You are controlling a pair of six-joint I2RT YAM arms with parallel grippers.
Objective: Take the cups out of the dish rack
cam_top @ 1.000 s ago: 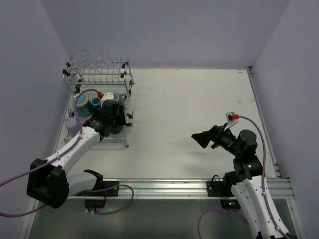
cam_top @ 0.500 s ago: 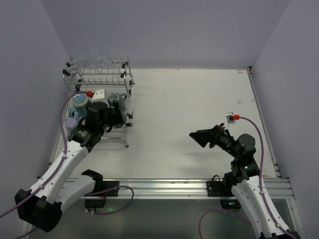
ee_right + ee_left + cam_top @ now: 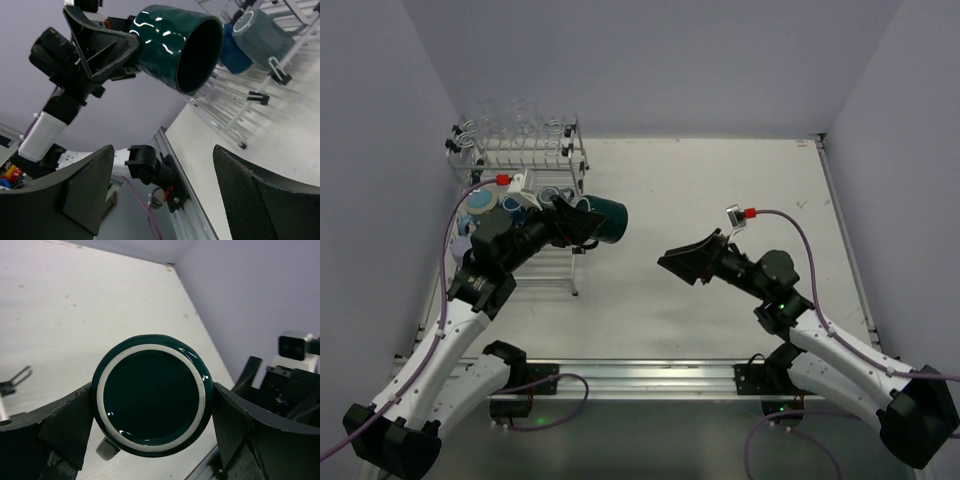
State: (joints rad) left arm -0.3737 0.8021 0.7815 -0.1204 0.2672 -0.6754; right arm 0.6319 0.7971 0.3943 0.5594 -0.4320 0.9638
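**One dark green mug (image 3: 606,221) held just right of the dish rack (image 3: 520,150)**

The left gripper (image 3: 582,222) is clamped on the mug, its fingers pressing the sides by the base. The mug lies sideways in the air at left centre of the top view, mouth turned toward the right gripper (image 3: 680,263). That gripper hangs at centre right above the table (image 3: 740,180), fingers spread wide, grasping nothing. Glass tumblers (image 3: 510,118) stand on the rack's upper tier.
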